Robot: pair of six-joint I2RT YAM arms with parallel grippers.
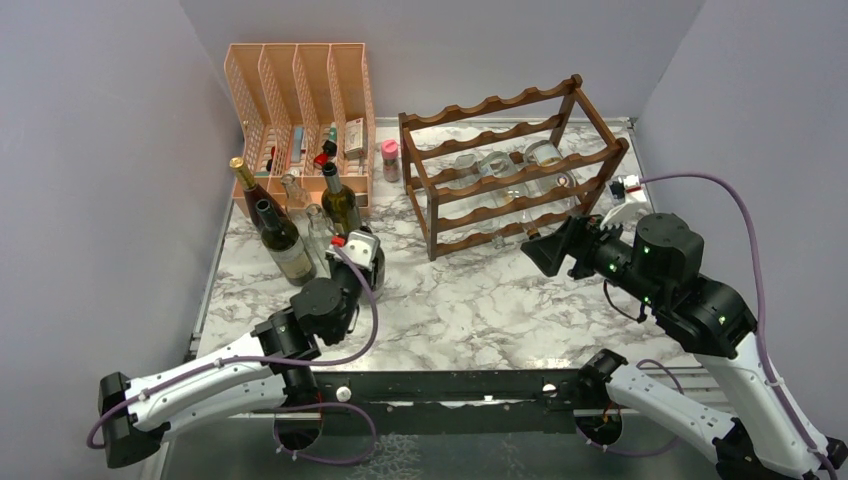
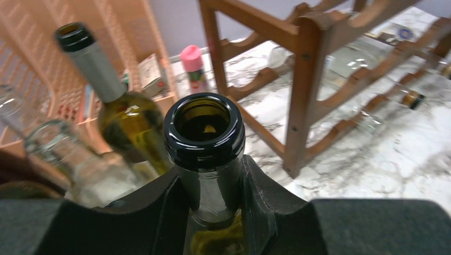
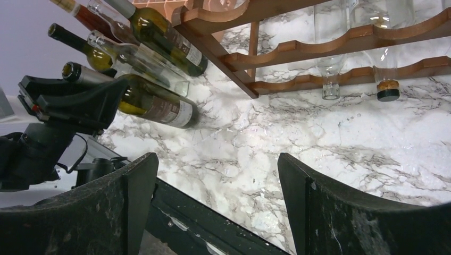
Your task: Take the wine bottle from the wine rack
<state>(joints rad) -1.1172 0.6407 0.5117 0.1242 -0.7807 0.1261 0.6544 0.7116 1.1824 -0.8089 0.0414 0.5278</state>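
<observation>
Gripping wine bottle [image 2: 204,127], left tool [image 2: 213,183].

Plain pale lilac-grey walls close me in on three sides — the left wall [image 1: 100,150], the back wall [image 1: 450,40] and the right wall [image 1: 760,100]. Before me lies the bench [image 1: 470,300], a white marble pattern with grey veins, under soft, even light. A dark rail [image 1: 450,385] runs along its near edge.

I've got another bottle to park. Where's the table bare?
Bare marble lies before the wine rack, between the left gripper, holding a wine bottle, and the open right gripper. Crowded: standing bottles before the peach organizer.
</observation>
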